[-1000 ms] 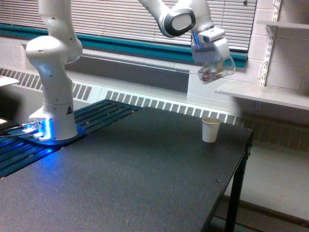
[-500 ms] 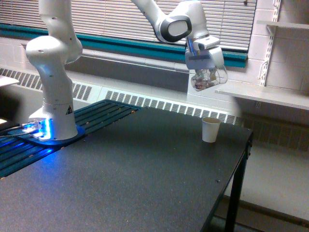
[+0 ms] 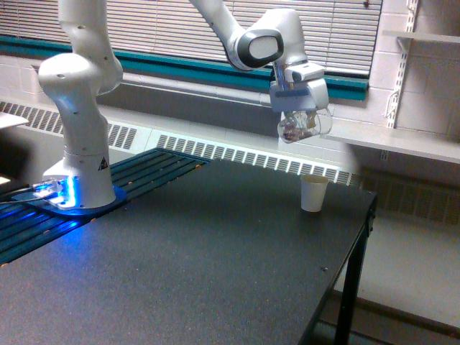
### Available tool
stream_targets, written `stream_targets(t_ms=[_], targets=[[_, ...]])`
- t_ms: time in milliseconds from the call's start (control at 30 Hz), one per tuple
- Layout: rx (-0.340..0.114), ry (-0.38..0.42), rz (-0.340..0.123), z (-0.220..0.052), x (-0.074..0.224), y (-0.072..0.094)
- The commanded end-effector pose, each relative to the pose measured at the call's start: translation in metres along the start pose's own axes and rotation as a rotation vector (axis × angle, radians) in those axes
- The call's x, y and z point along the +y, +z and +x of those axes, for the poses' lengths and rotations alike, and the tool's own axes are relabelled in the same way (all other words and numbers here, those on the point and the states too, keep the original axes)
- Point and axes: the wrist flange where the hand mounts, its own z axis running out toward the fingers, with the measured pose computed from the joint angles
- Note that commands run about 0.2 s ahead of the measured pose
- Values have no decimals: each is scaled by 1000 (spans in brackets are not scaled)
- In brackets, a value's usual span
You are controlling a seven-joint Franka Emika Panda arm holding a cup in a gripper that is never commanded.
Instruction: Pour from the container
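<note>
Gripper (image 3: 299, 122) of the white Franka arm (image 3: 79, 108) hangs high above the dark table (image 3: 180, 273), its fingers pinching a small clear cup (image 3: 302, 126). Pinkish-brown bits show through the cup's wall, gathered toward its lower side at the exterior view's left. The cup is held in the air, tilted, well above the tabletop and up and to the exterior view's left of a white paper cup (image 3: 313, 192). That paper cup stands upright near the table's far corner at the exterior view's right, apart from the clear cup. The arm's base (image 3: 75, 190) sits at the exterior view's left on a slatted platform (image 3: 43, 223), with a blue glow at its foot. Behind the table run a radiator grille (image 3: 251, 159), window blinds (image 3: 180, 29) and a white shelf (image 3: 402, 144).
</note>
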Motion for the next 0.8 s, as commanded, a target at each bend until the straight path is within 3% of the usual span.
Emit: stream_targets(t_ms=[33,800], targets=[[-37,19,-25,0,1,14],[-126,-17,-68,-6,-8,47]])
